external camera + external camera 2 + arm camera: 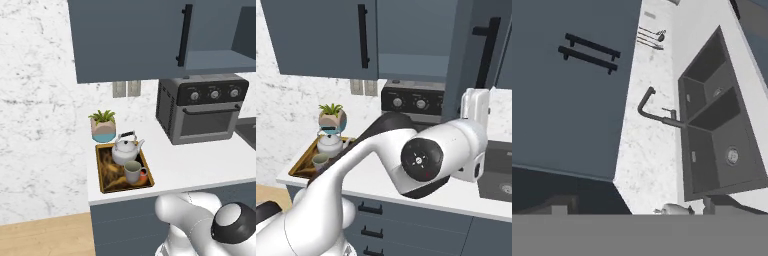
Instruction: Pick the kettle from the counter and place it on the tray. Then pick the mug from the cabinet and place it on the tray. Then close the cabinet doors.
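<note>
The white kettle [125, 150] and the grey-green mug [132, 172] both stand on the wooden-rimmed tray [100, 170] at the left end of the white counter [200, 160]; they also appear as kettle [330, 142] and mug [320, 160]. The cabinet [411, 40] above has its left door [316, 35] shut and its right door [476, 50] swung out. My white hand [476, 109] is raised beside that open door. In the hand view my gripper [632, 206] is open with nothing between its tips.
A potted plant [103, 127] stands behind the tray. A dark toaster oven [202, 107] sits under the cabinet. Right of it the dark sink [722, 125] and faucet [657, 112] are set into the counter. My arm's elbow [421, 160] hangs over the counter's front.
</note>
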